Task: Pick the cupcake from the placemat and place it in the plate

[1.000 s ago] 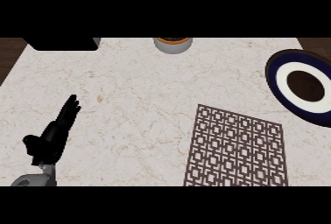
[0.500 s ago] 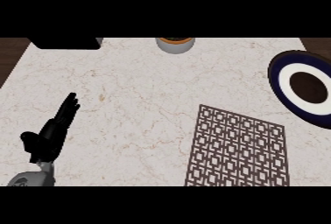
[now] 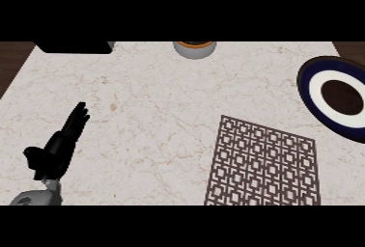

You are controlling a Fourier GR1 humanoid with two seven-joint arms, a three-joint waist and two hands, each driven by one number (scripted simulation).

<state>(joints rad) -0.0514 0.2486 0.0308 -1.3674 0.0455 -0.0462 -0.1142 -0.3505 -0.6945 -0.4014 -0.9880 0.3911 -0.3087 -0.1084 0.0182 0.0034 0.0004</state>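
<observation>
A brown lattice placemat [image 3: 262, 166] lies on the marble counter at the lower right, and nothing shows on it. The plate [image 3: 314, 94], dark blue at the rim with a white ring and a brown centre, sits at the right edge, partly cut off. No cupcake is in view on the mat or on the plate. My left hand [image 3: 58, 147] rests at the lower left with its fingers straight and pointing up, holding nothing. My right hand does not show.
A grey cup with an orange top [image 3: 194, 48] stands at the far edge of the counter, near the middle. A black box [image 3: 71, 47] sits at the far left corner. Dark wood floor shows past both far corners.
The whole scene has drifted slightly to the right in the view. The left hand keeps its pose.
</observation>
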